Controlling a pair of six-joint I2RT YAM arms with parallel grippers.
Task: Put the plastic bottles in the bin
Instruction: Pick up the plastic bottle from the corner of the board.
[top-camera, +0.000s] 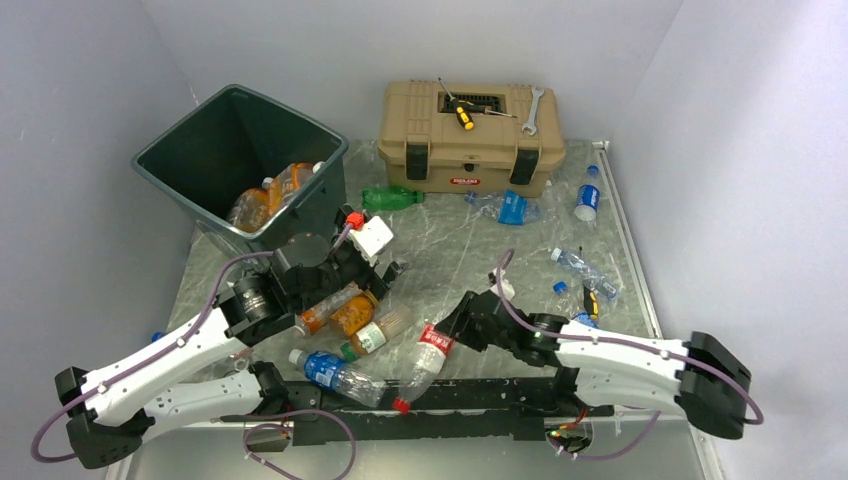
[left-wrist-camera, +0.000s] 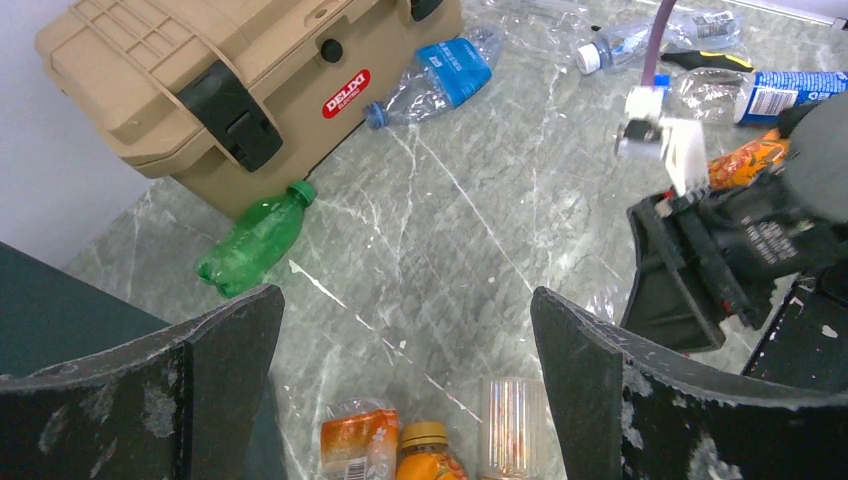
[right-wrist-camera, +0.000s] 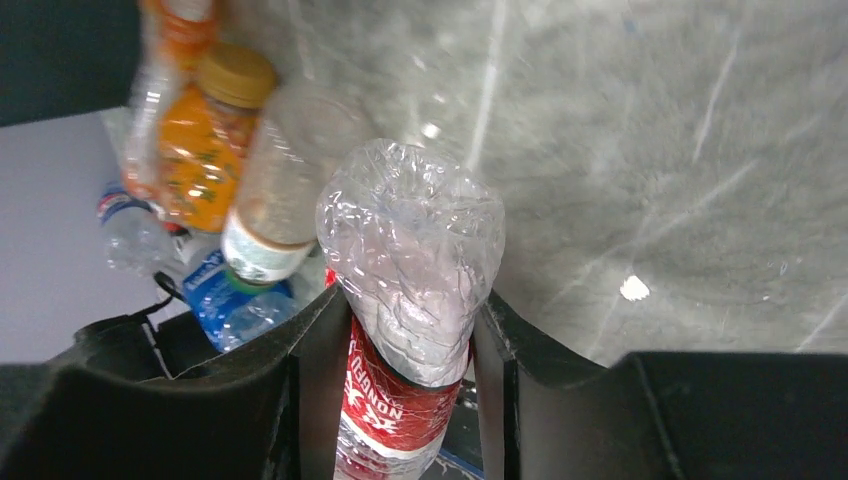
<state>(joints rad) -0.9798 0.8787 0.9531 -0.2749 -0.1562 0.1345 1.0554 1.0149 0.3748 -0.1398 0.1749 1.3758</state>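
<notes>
**Stock on the bench, clock read on the top view, 12 away from the arm bases**

1. Table (top-camera: 450, 265): grey marbled top, carrying everything below.
2. Bin (top-camera: 175, 185): dark green, open-topped, at 10 o'clock on the table. Orange bottles (top-camera: 268, 198) lie inside it.
3. Toolbox (top-camera: 470, 150): tan with black latches, at 12 o'clock by the back wall. A yellow-handled screwdriver (top-camera: 462, 113) and a wrench (top-camera: 530, 110) lie on its lid.
4. Left claw (left-wrist-camera: 405, 300): fingers spread wide, nothing between them, just off the bin's 5 o'clock corner. Its wrist stands between your right claw and the bin.
5. Right claw (right-wrist-camera: 405, 350): near 6 o'clock on the table, clamped on the red-label bottle.
6. Loose bottles:
   - A green bottle (top-camera: 390, 197) lies at the toolbox's 7 o'clock.
   - A crushed blue-label bottle (top-camera: 510, 208) lies at the toolbox's 6 o'clock.
   - A blue-capped bottle (top-camera: 587, 200) lies at the toolbox's 4 o'clock.
   - A clear bottle (top-camera: 585, 268) lies at 3 o'clock on the table.
   - A huddle of orange-drink bottles (top-camera: 340, 312), a green-capped bottle (top-camera: 368, 338) and a blue-wrapped bottle (top-camera: 335, 372) lies at 9 o'clock of your right claw, under the left wrist and on the line to the bin.
7. Red-label bottle (right-wrist-camera: 410, 240): clear and crushed, near the table's near edge at 6 o'clock.
   - Both fingers of your right claw press its sides, with the red label sitting between them.
   - The crumpled clear end juts beyond the fingertips.
   - Its red cap (top-camera: 400, 405) points toward 7 o'clock.
</notes>
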